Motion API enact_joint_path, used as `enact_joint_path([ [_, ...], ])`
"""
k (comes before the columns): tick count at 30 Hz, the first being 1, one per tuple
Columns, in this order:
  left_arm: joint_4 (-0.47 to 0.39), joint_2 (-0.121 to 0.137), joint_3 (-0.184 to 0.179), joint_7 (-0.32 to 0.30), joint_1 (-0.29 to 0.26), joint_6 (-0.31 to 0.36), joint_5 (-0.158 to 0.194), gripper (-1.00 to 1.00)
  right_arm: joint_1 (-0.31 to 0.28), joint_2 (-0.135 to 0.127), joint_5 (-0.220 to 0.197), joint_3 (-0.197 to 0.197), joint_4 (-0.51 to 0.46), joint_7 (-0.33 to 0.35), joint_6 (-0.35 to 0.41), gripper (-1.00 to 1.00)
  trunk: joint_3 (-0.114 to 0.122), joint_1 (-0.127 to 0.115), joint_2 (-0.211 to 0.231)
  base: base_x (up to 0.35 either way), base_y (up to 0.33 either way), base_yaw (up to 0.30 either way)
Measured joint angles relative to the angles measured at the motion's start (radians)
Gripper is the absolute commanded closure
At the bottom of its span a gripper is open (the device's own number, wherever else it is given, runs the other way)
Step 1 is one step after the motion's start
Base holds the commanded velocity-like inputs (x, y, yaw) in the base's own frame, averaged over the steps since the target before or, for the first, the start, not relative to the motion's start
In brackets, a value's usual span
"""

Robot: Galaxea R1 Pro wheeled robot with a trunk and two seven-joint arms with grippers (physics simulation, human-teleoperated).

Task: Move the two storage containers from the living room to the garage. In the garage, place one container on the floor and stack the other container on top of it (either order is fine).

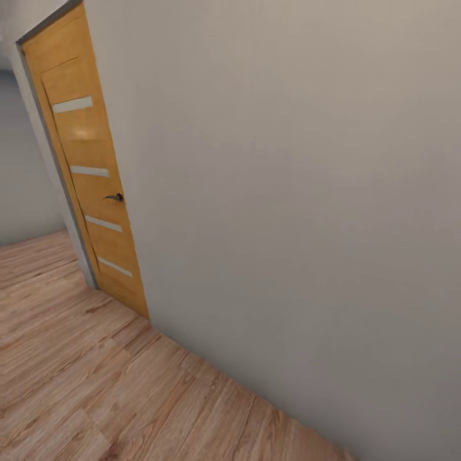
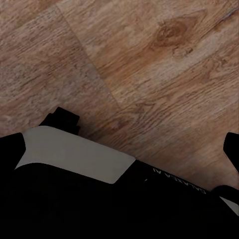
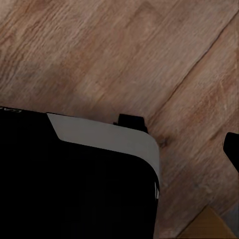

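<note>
- In the left wrist view, closest to the camera, sits the robot's black body [image 2: 74, 209], with a pale grey panel [image 2: 74, 154] on it and faint lettering along its edge.
- A dark tip at the picture's left edge and another at its right edge are all that shows of the left gripper [image 2: 232, 149]. I cannot tell how far its fingers are spread or whether it has hold of anything.
- Behind both lies the light wood-plank floor [image 2: 149, 59], with a knot in the grain.
- The right wrist view shows the same kind of black body [image 3: 64, 189] and a pale rounded panel [image 3: 109, 137], with a small black block just beyond the panel.
- The right gripper [image 3: 233, 149] is a dark tip at the edge, so I cannot tell its opening or its load.
- A small orange-tan wedge [image 3: 209, 224] sits in one corner on the planks; what it is I cannot tell.
- In the head view, the plank floor [image 1: 77, 384] fills the lower left of the frame.
- A plain white wall [image 1: 288, 192] runs diagonally and takes up the centre and right.
- In the upper left, set in that wall, stands a wooden door [image 1: 89, 186] with four pale horizontal strips and a dark handle [image 1: 115, 197].
- Farthest off, at the left edge past the door, is a grey wall [image 1: 19, 173] where the planks end.
</note>
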Motion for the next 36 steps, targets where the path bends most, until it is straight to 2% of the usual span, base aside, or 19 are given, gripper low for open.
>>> enact_joint_path([
  [36, 0.0, 0.0, 0.0, -0.001, 0.0, 0.0, -0.002, -1.0, 0.0, 0.0, 0.0, 0.0, 0.001, 0.0, 0.0, -1.0, 0.0, 0.0, 0.0, 0.291, 0.186, 0.289],
])
